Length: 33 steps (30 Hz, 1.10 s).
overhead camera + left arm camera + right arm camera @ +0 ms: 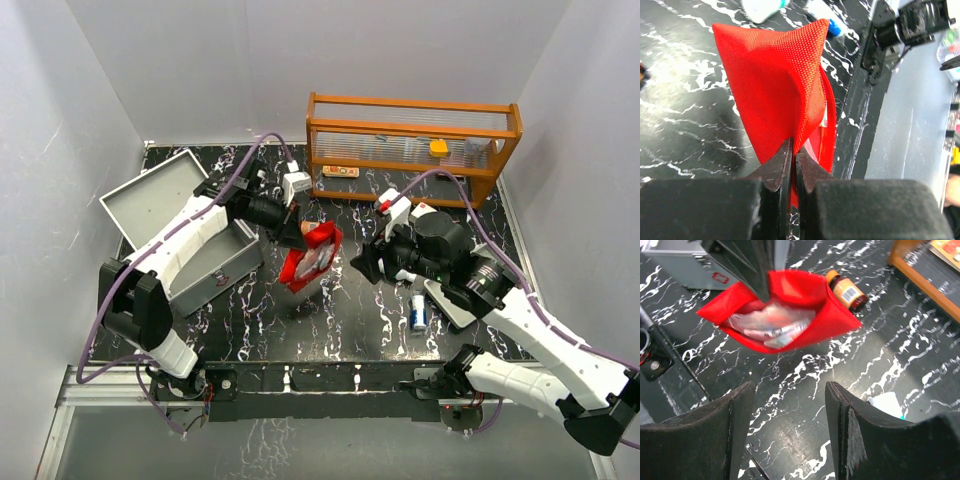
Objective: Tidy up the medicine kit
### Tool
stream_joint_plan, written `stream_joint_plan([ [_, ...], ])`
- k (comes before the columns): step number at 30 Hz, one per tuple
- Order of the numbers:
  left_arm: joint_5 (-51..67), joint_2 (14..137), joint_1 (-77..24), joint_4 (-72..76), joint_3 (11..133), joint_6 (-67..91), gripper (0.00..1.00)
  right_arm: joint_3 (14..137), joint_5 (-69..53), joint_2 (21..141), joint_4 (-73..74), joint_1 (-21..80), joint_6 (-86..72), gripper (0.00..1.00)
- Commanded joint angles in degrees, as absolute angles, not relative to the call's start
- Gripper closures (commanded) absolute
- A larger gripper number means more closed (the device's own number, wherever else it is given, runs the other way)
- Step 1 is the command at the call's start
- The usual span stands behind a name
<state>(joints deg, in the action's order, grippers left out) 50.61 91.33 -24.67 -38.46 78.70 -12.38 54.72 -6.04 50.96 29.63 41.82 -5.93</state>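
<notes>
Black marbled counter (340, 320) fills the top view; at frame centre the red pouch (312, 256) hangs slanting from upper right to lower left, its top edge clamped in the left hand (299, 232). Left wrist view: the pouch rises up-frame. Right wrist view: its open mouth faces the right hand (787, 390), fingers apart.

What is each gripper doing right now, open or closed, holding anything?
Left gripper: closed, pinching the edge of the red pouch.
Right gripper: open, holding nothing.

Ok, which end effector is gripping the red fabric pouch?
The left end effector, shut on the red fabric pouch; the right end effector hangs open, empty.
</notes>
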Motion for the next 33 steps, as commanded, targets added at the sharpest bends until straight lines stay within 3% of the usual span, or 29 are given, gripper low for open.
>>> stream_joint_plan([
  [1,57.06,91.12,-27.82,-41.12,77.44,-21.73,1.0,57.56,-15.71,52.87,27.04,41.18,0.57,0.43],
  [7,58.48,91.24,-28.08,-41.89,75.04,-24.9,1.0,57.5,-24.81,55.92,28.13,33.5,1.08,0.34],
  [14,56.83,91.29,-28.41,-40.64,70.86,-25.29,1.0,57.58,-38.84,59.62,28.32,24.02,6.35,0.33],
  [24,59.38,95.24,-29.15,-42.28,72.4,-28.65,1.0,61.54,-53.85,73.55,26.35,23.2,8.76,0.33],
  [33,57.88,96.94,-29.87,-40.9,71.64,-27.67,1.0,54.33,-55.75,76.64,12.73,23.92,2.72,0.33],
])
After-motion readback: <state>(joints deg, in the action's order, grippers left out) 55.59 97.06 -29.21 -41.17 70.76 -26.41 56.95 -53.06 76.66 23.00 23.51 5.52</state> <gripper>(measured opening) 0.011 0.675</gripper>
